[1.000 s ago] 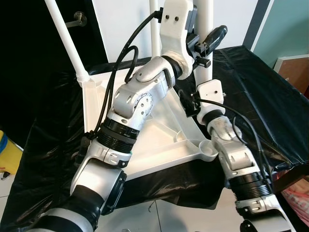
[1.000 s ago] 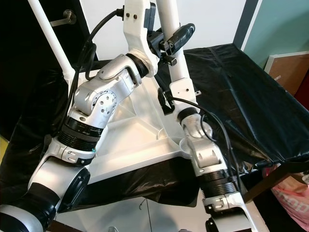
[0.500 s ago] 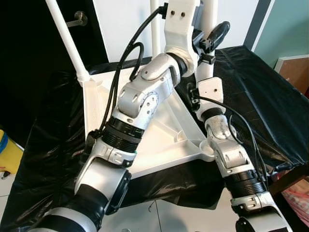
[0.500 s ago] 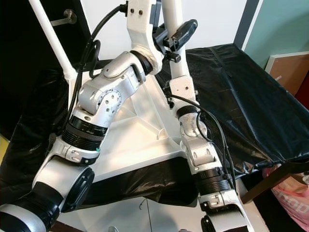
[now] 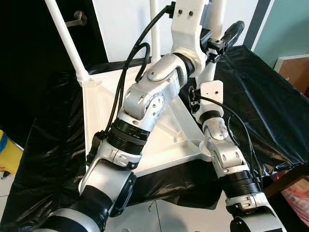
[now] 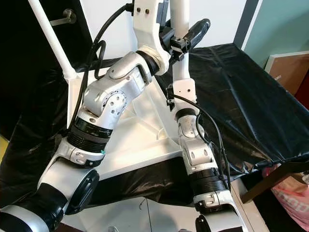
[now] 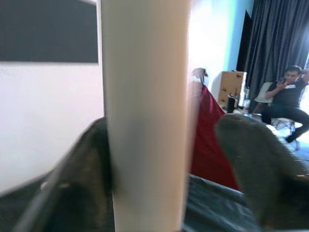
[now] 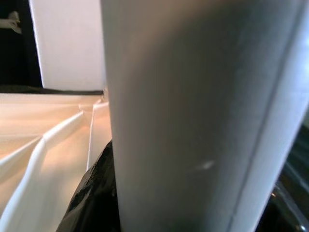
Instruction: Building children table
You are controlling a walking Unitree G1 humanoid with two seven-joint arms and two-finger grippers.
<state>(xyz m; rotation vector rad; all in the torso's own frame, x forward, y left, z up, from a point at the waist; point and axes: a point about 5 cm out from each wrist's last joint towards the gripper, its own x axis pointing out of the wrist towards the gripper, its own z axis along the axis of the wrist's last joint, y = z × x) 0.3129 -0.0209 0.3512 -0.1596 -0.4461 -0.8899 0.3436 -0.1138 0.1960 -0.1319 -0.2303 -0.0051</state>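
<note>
A white children's table (image 5: 176,128) lies upside down on a black-covered surface. Two legs (image 5: 65,41) (image 5: 154,29) stand up from its far corners. A third white leg (image 5: 215,29) rises at the right, leaning slightly right. High on it, my left gripper (image 5: 220,41) is open around it: in the left wrist view one finger (image 7: 82,183) touches the leg (image 7: 145,116) and the other finger (image 7: 260,164) stands apart. Lower down, my right gripper (image 5: 197,99) is shut on the same leg (image 8: 193,111). The near right corner socket (image 5: 205,145) is empty.
Black plastic sheet (image 5: 260,92) covers the support table, sagging over its front edge. A door with a metal handle (image 5: 77,19) is behind at the left. A wooden frame (image 5: 294,72) stands at the far right. A person (image 7: 289,96) sits in the background.
My left arm has moved slightly right, its gripper staying high on the right leg. The leg's top has tipped to the right, and my right forearm has straightened beneath it.
</note>
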